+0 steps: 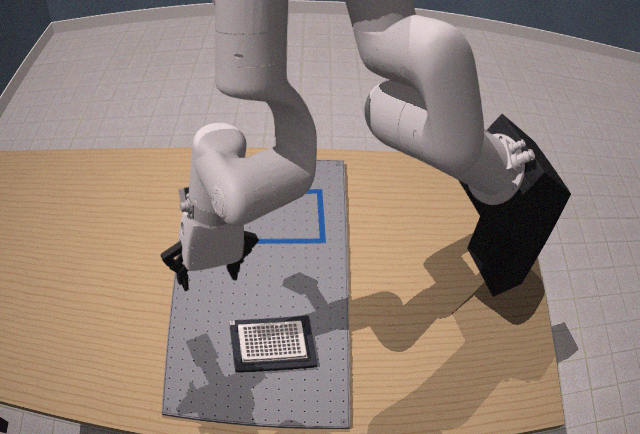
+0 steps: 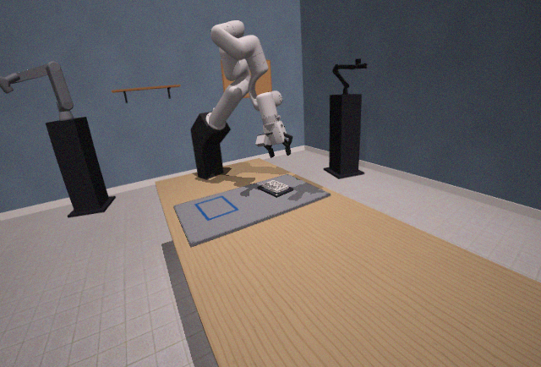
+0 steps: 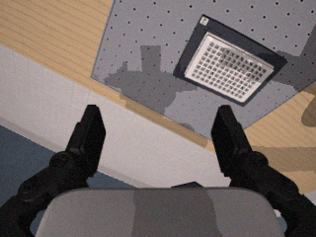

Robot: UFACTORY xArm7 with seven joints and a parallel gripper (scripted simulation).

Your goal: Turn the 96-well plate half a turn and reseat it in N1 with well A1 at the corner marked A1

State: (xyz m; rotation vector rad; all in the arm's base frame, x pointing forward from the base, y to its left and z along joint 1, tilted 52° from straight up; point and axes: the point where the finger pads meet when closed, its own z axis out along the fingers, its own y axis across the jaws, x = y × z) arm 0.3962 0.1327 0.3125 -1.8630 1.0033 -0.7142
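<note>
The white 96-well plate [image 1: 272, 339] sits flat in the black plate nest N1 [image 1: 273, 343] near the front of the grey perforated deck [image 1: 268, 289]. It also shows in the exterior view [image 2: 274, 186] and in the wrist view [image 3: 228, 67]. My gripper [image 1: 209, 266] hangs high above the deck's left side, between the nest and the blue taped outline B1 [image 1: 299, 217]. Its black fingers are wide open and empty; it shows in the exterior view [image 2: 276, 147] and the wrist view [image 3: 158, 138]. I cannot make out the plate's cut corner.
The deck lies on a wooden table [image 1: 77, 243]. The arm's black base pedestal [image 1: 516, 212] stands at the table's right edge. Two other black pedestals [image 2: 79, 166] [image 2: 345, 135] with camera arms stand on the floor away from the table.
</note>
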